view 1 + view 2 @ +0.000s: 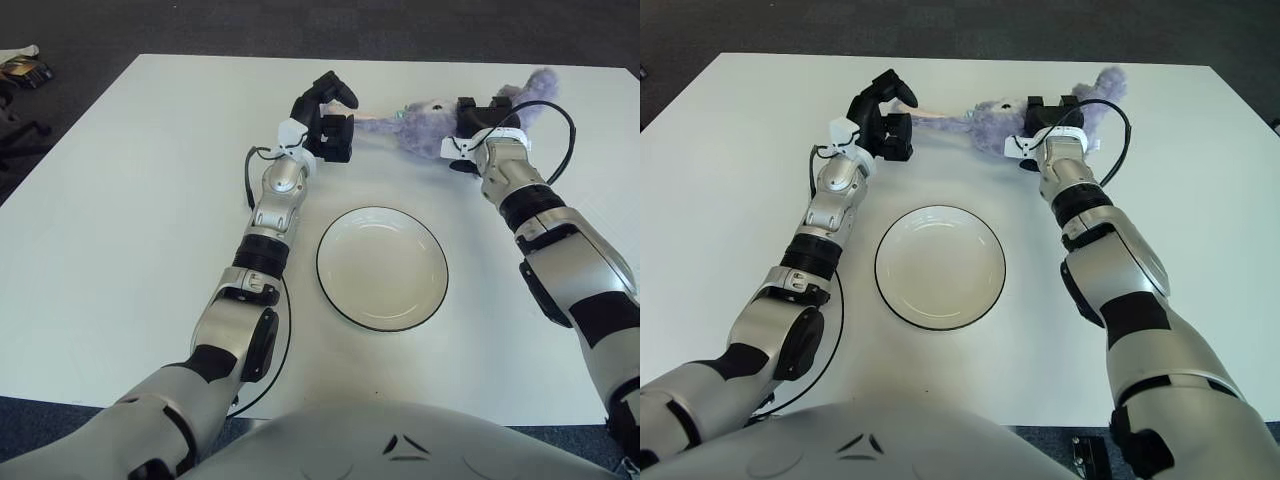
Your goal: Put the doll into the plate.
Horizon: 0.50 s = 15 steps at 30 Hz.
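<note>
A purple plush doll [420,125] lies on the white table beyond the plate, its head to the left and a thin pale end reaching left. A white plate [382,267] with a dark rim sits empty near the table's middle. My right hand [482,115] is over the doll's body with its fingers closing on it. My left hand [335,115] is at the doll's thin left end. Its thumb is raised and its fingers are lower, and they stand apart around that end without closing on it.
The white table [130,200] extends wide to the left and in front of the plate. A small dark object [25,70] lies on the dark floor at the far left. Black cables loop beside both wrists.
</note>
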### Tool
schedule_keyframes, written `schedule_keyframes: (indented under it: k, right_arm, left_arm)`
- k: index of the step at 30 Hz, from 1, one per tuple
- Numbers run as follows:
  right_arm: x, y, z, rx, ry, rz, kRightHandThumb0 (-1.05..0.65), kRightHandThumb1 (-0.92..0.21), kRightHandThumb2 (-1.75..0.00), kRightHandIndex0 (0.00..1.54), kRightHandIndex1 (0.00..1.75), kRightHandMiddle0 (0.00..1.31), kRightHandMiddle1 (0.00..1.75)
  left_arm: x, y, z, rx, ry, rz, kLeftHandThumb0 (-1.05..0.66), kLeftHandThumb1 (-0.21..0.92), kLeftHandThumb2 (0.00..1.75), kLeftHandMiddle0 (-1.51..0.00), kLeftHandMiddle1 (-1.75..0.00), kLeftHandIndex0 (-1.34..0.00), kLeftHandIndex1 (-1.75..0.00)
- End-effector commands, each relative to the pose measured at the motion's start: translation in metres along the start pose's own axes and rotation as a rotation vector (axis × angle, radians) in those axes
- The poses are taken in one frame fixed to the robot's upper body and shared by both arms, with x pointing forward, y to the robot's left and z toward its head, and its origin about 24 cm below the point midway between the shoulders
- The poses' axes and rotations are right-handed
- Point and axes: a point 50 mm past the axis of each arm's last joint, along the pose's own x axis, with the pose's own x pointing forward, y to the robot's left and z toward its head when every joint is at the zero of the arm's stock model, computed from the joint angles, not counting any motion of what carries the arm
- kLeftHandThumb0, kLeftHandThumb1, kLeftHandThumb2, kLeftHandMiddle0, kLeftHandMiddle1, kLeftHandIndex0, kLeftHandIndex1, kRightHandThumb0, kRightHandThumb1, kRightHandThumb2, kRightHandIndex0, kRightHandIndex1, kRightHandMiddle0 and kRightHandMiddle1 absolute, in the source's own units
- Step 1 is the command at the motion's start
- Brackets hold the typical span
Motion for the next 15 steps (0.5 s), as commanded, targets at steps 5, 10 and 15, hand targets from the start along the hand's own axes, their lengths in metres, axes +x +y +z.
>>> schedule_keyframes:
  k: [5,10,15]
  right_arm:
    - [-0.0084,0.0274,-0.0058,0.060,-0.019,0.017,0.47,-0.31,-1.32,0.60,1.75,0.48,1.75]
    - [-0.0101,0.0275,-0.0066,0.104,-0.066,-0.007,0.44,-0.40,-1.21,0.53,1.74,0.85,1.75]
    - [-0.0106,0.0267,-0.0070,0.127,-0.076,-0.012,0.42,-0.47,-1.10,0.49,1.72,1.00,1.75]
  left_arm:
    - [-0.0005,0.0023,0.0012,-0.008,-0.018,0.009,-0.52,0.22,1.44,-1.33,-1.75,-0.69,-1.75]
    - [-0.0005,0.0027,0.0013,-0.007,-0.027,0.001,-0.51,0.22,1.43,-1.33,-1.75,-0.69,-1.75]
    - [-0.0003,0.0033,0.0014,-0.004,-0.027,0.000,-0.51,0.23,1.43,-1.33,-1.75,-0.69,-1.75]
